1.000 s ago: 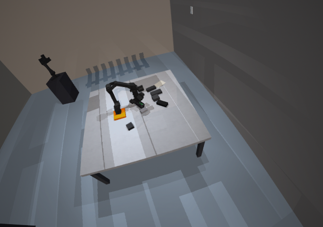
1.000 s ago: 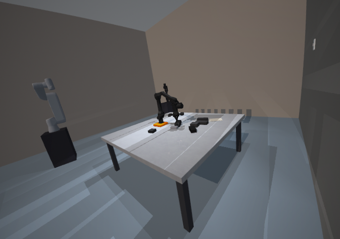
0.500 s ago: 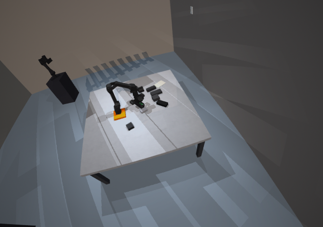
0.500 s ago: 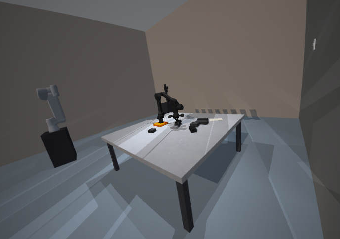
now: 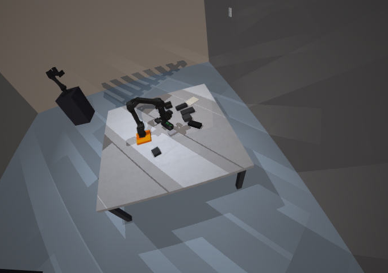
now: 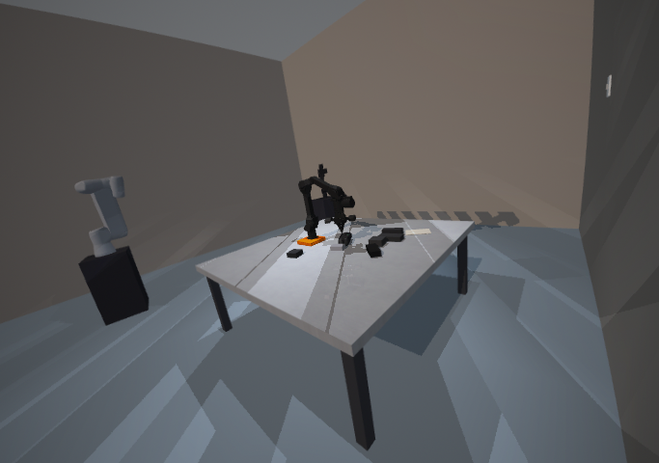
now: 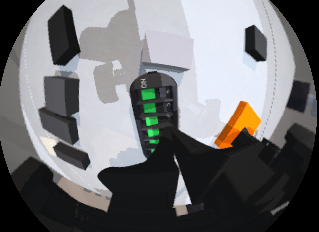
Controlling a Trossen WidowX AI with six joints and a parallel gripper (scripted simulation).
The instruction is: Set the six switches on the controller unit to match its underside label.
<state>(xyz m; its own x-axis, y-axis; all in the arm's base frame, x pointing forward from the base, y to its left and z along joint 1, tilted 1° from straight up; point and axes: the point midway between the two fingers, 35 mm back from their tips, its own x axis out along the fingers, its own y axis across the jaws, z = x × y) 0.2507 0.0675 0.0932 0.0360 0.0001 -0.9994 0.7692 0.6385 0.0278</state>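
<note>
The dark grey controller unit (image 5: 166,125) (image 6: 344,238) (image 7: 156,82) sits on the bench (image 5: 197,154) (image 6: 308,284), switches facing up. In the wrist view several switches show green on their left ends. The switches at the end near my fingers are partly hidden, so I cannot read all six. The underside label is out of sight. My gripper (image 7: 169,130) is shut and empty. Its fingertips are over or at the right side of the unit's nearer half; whether they touch a switch is unclear.
A light grey block (image 5: 172,132) (image 7: 166,50) lies just beyond the unit. Several dark modules (image 5: 195,124) (image 7: 64,35) stand to one side, near a cream card (image 5: 192,100) (image 6: 417,231). A small dark block (image 5: 155,152) (image 7: 256,43) lies beyond the arm's orange base (image 5: 144,139) (image 6: 311,240).
</note>
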